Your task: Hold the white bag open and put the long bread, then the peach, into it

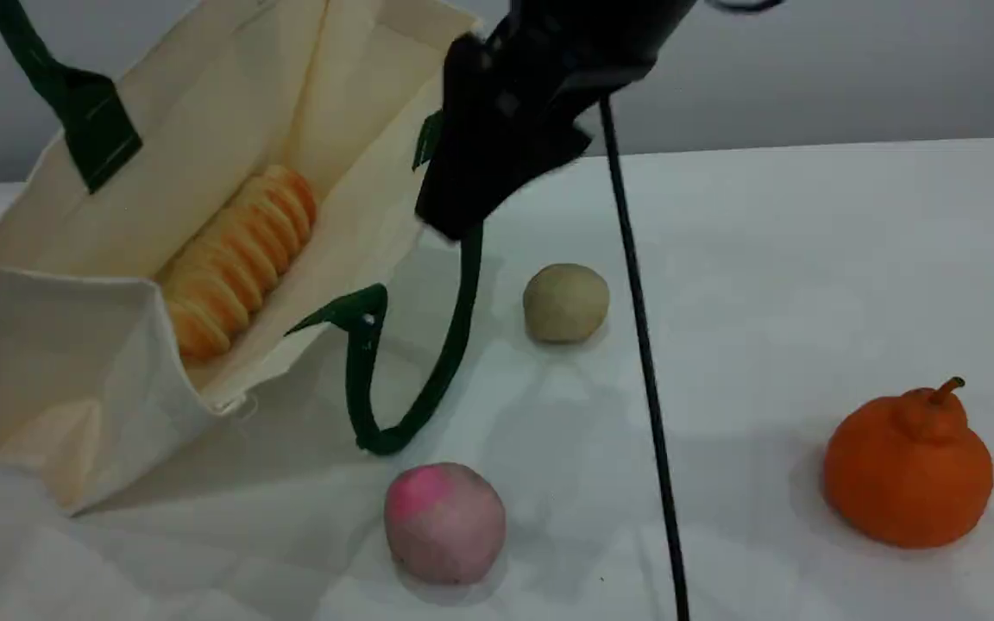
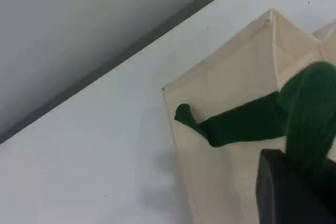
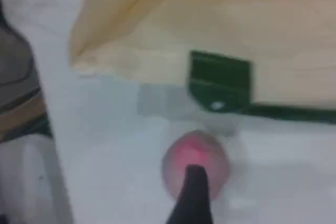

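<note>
One white bag (image 1: 66,345) stands open on the table (image 1: 808,259) with one long bread (image 1: 238,250) inside. It has two green handles. The left gripper (image 2: 286,182) is clamped on the raised handle (image 2: 247,124), and the slack handle (image 1: 386,442) lies beside one peach (image 1: 445,522) on the table. The right gripper (image 1: 454,207) hangs by the bag's mouth, jaws apart and holding nothing. One beige ball (image 1: 566,302) and one orange stemmed fruit (image 1: 907,470) sit apart.

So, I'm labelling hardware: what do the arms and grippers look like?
Right arm is matte black and boxy, with a thin black cable hanging beside it. Left fingertip is black and blocky; right fingertip is dark and tapered.
</note>
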Robot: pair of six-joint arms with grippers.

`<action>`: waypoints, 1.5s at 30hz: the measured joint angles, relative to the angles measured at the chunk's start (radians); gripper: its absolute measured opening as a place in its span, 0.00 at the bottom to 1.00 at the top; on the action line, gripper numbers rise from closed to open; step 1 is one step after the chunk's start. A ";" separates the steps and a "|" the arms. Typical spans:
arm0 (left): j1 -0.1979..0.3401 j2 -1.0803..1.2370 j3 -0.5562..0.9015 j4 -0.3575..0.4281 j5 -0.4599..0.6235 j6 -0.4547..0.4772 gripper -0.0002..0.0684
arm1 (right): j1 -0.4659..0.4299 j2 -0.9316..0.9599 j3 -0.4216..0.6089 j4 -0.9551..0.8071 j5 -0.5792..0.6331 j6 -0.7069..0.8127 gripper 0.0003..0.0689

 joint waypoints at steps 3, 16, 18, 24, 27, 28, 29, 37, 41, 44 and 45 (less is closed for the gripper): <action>0.000 0.000 0.000 0.000 0.000 0.000 0.14 | 0.032 0.031 0.000 0.000 0.018 0.000 0.85; 0.000 0.000 0.000 0.000 0.000 0.000 0.14 | 0.122 0.169 0.000 -0.037 0.021 0.023 0.85; 0.000 0.000 0.000 -0.001 0.000 0.000 0.14 | 0.124 0.194 0.000 -0.034 0.015 0.023 0.85; 0.000 0.000 0.000 -0.001 0.000 0.000 0.14 | 0.131 0.244 0.000 -0.031 -0.088 0.028 0.85; 0.000 0.000 0.000 -0.001 0.000 0.000 0.14 | 0.131 0.267 -0.001 -0.031 -0.122 0.034 0.85; 0.000 0.000 0.000 -0.001 0.000 0.000 0.14 | 0.131 0.275 -0.001 -0.031 -0.129 0.034 0.85; 0.000 0.000 0.000 -0.001 0.000 0.000 0.14 | 0.131 0.283 -0.001 -0.032 -0.135 0.034 0.85; 0.000 0.000 0.000 -0.003 0.000 0.000 0.14 | 0.131 0.307 -0.001 -0.043 -0.176 0.034 0.85; 0.000 0.000 0.000 -0.003 0.000 0.000 0.14 | 0.131 0.307 -0.001 -0.043 -0.182 0.033 0.85; 0.000 0.000 0.000 -0.003 0.000 0.000 0.14 | 0.131 0.307 -0.001 -0.043 -0.181 0.031 0.85; 0.000 0.000 0.000 -0.003 0.000 0.000 0.14 | 0.131 0.307 -0.001 -0.043 -0.179 0.031 0.85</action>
